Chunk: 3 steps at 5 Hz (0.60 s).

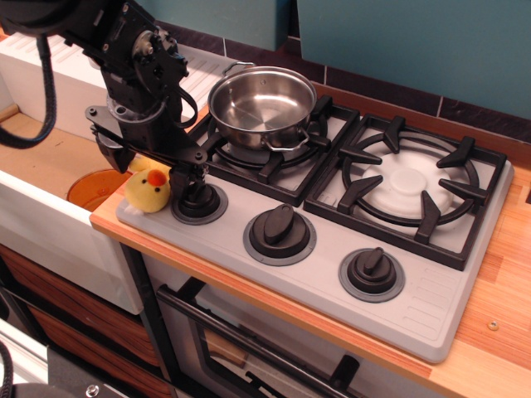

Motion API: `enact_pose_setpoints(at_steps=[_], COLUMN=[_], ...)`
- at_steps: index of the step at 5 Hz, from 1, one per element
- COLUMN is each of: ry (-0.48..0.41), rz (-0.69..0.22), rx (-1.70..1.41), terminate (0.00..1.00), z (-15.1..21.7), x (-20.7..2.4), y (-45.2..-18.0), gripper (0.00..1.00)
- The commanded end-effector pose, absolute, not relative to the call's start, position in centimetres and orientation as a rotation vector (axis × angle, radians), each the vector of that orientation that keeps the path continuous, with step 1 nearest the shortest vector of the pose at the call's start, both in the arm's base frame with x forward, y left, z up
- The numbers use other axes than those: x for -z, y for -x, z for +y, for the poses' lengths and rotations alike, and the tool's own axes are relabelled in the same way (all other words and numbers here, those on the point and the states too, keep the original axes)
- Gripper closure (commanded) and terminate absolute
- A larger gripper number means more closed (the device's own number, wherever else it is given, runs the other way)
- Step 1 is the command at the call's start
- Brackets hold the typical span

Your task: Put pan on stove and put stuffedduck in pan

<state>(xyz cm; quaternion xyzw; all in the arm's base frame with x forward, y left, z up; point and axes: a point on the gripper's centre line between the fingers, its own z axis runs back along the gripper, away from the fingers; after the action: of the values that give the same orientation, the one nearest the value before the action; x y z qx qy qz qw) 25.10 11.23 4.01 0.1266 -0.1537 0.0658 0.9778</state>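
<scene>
The pan [261, 104], a shiny steel pot with wire loop handles, sits empty on the left grate of the grey stove [332, 274]. The stuffedduck [148, 191], yellow with an orange beak, rests on the stove's front left corner beside the left knob [199, 201]. My gripper [148, 170] is open and hangs just above the duck, with one finger on each side of it. The gripper body hides the duck's back.
An orange disc [93, 187] lies in the white sink [50, 224] to the left. The middle knob [280, 232] and right knob [372, 272] line the stove's front. The right grate [411, 186] holds nothing. A wooden counter [498, 323] edges the stove.
</scene>
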Motion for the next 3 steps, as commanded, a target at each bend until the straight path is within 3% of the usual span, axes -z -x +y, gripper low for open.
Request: enact_pose_setpoints(at_steps=[1, 3], ry=[-0.256, -0.266], rz=[-0.347, -0.302], rx=[-0.124, -0.106], terminate=[0.00, 0.00], z=[11.05, 11.01], x=[-4.92, -4.65], y=[-25.99, -25.90], gripper=[1.00, 1.00])
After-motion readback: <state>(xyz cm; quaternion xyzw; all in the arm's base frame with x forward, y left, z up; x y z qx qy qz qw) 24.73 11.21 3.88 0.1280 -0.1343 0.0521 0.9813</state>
